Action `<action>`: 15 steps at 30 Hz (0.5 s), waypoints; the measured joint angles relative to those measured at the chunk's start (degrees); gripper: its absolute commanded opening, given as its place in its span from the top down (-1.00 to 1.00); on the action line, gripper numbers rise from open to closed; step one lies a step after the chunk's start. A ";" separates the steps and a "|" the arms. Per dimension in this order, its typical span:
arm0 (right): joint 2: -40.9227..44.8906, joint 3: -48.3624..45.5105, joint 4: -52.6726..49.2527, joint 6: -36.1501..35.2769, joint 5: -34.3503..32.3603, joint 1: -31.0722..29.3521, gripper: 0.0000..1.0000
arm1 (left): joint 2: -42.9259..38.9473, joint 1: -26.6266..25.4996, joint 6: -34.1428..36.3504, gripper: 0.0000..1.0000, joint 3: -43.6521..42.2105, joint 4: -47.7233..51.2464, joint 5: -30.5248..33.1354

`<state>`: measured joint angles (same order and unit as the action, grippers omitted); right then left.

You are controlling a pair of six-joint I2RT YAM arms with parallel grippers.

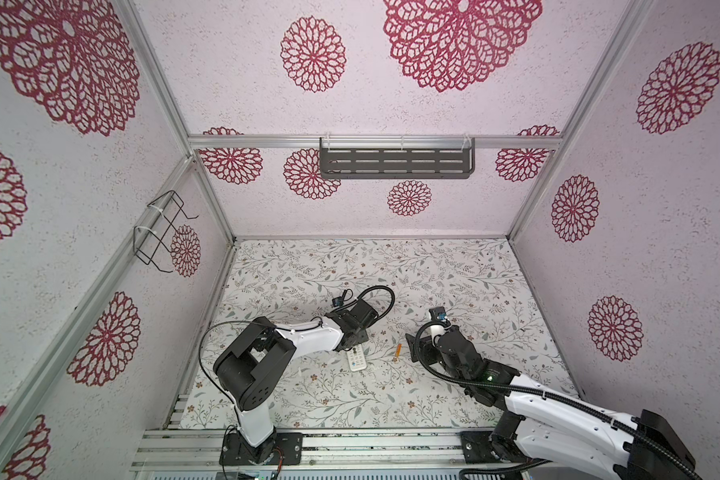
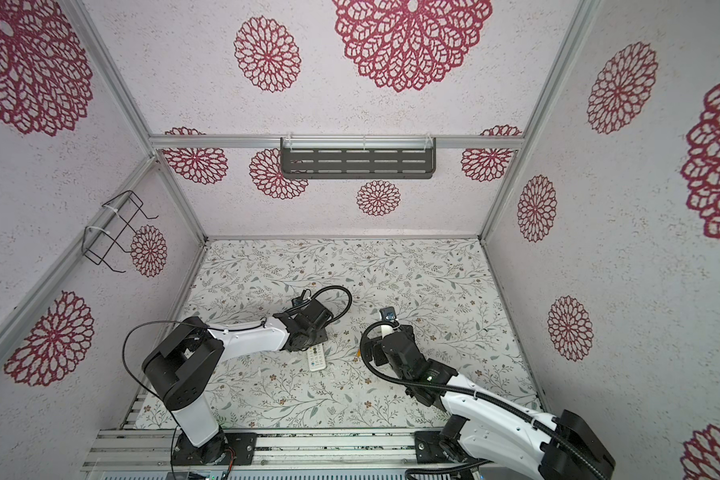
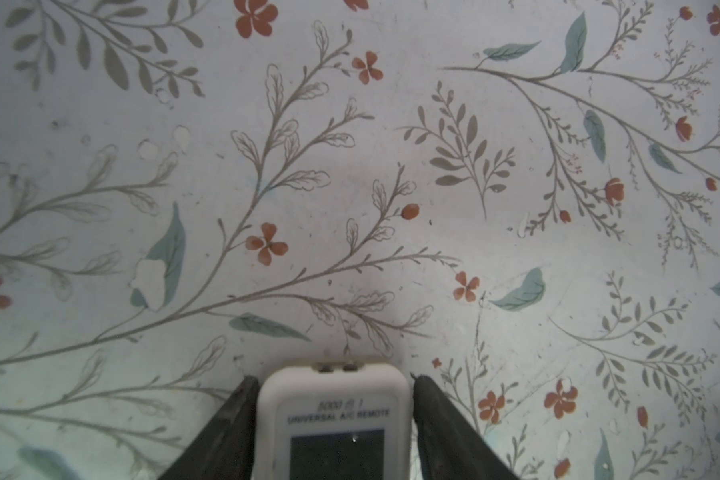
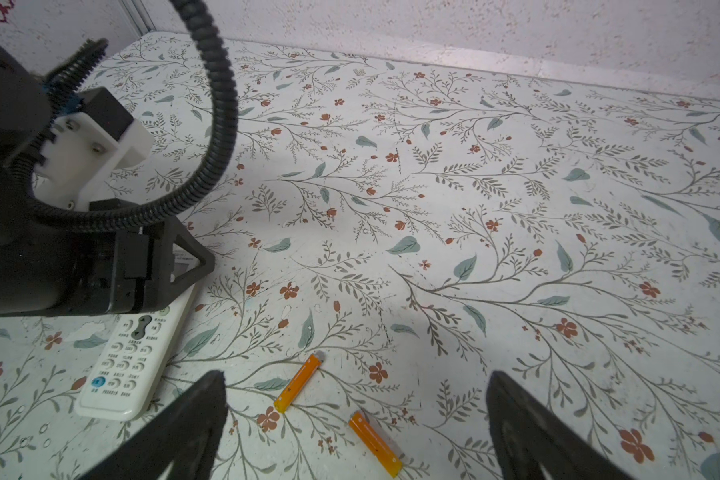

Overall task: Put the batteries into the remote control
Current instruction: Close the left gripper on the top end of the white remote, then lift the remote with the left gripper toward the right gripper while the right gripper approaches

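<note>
The white remote control (image 1: 358, 360) (image 2: 317, 360) lies face up, buttons showing, on the floral table. My left gripper (image 1: 356, 343) (image 3: 333, 380) is closing on the screen end of the remote control (image 3: 333, 419), one finger against each long side. Two orange batteries (image 4: 298, 382) (image 4: 375, 442) lie apart on the table, just right of the remote control (image 4: 129, 357). My right gripper (image 4: 356, 376) hangs open above them with nothing between its fingers. In both top views only one battery (image 1: 398, 350) (image 2: 358, 352) shows beside the right gripper (image 1: 412, 351).
A dark slotted shelf (image 1: 395, 163) hangs on the back wall and a wire basket (image 1: 163, 232) on the left wall. The left arm's black cable loop (image 4: 221, 124) arches over the table close to the right wrist camera. The walls enclose three sides.
</note>
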<state>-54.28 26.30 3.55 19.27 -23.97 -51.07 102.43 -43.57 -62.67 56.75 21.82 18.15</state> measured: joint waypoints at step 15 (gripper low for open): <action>0.63 0.00 -0.55 -0.11 -0.02 0.00 -0.98 | 0.44 -0.22 0.31 0.15 0.48 0.79 0.55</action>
<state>-53.65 26.30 3.01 19.16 -23.99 -51.07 102.87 -43.79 -62.37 57.23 22.61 18.70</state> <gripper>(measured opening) 0.989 0.538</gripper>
